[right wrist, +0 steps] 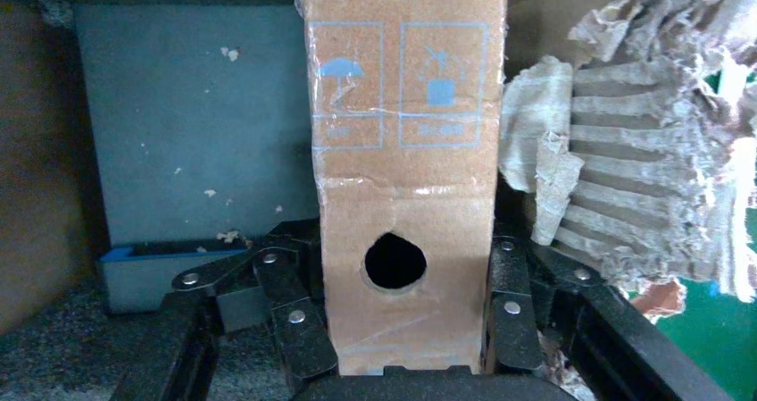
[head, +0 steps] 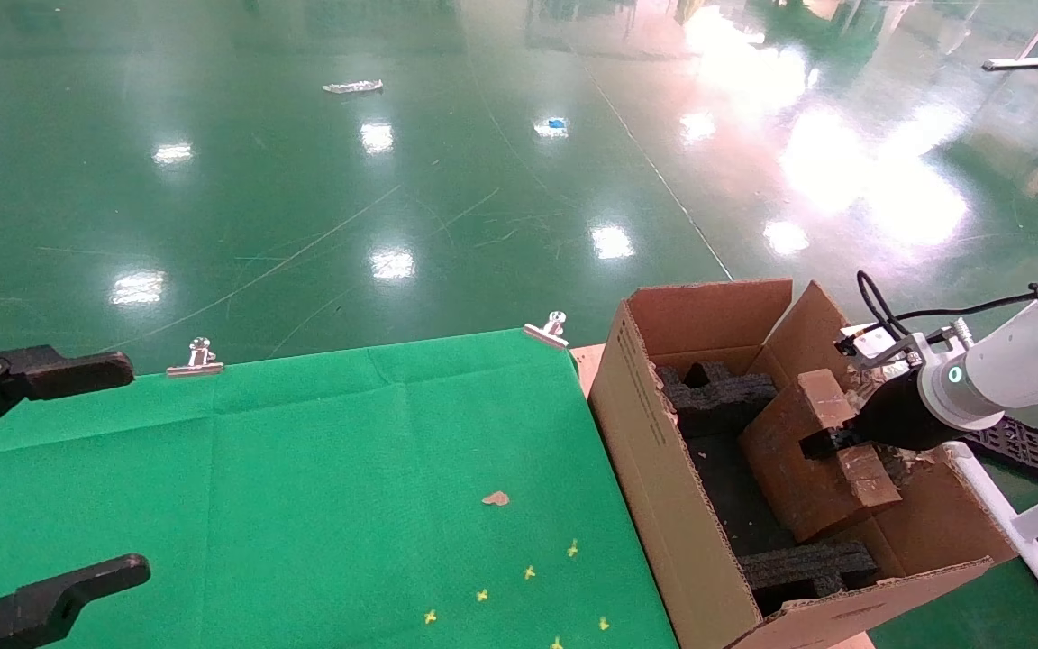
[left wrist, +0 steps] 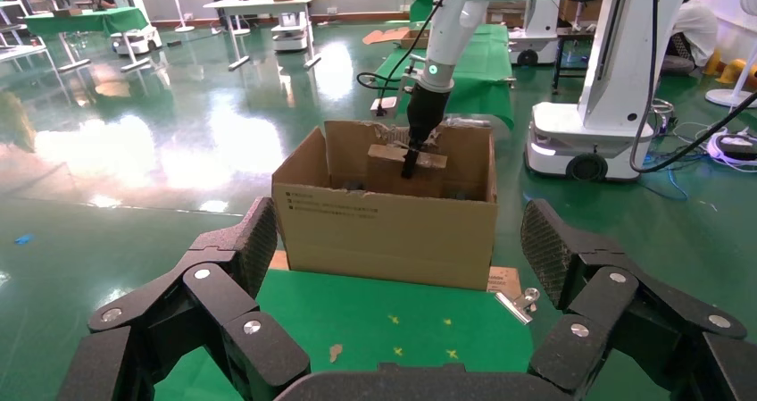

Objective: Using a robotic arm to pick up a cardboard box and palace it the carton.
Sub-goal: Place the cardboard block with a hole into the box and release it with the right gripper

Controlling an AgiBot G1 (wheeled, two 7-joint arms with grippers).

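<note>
The white robotic arm [head: 1024, 361] reaches in from the right over the large brown carton [head: 654, 433]. Its black right gripper [head: 830, 442] is shut on the small flat cardboard box [head: 807, 451], which tilts inside the carton between black foam blocks [head: 717, 392]. In the right wrist view the fingers [right wrist: 295, 312] press both sides of the cardboard box [right wrist: 402, 151], whose narrow edge has a round hole [right wrist: 395, 260]. My left gripper [head: 136, 469] hangs open and empty over the table's left edge. From the left wrist view, the carton [left wrist: 384, 227] stands ahead with the box [left wrist: 393, 164] held inside.
A green cloth covers the table [head: 303, 469], fixed by metal clips [head: 196, 359] at its far edge. A cardboard scrap [head: 496, 498] and yellow marks lie on it. A torn carton flap [right wrist: 625, 151] crowds the box. A black tray [head: 1019, 446] and a white frame [head: 1024, 532] sit to the right.
</note>
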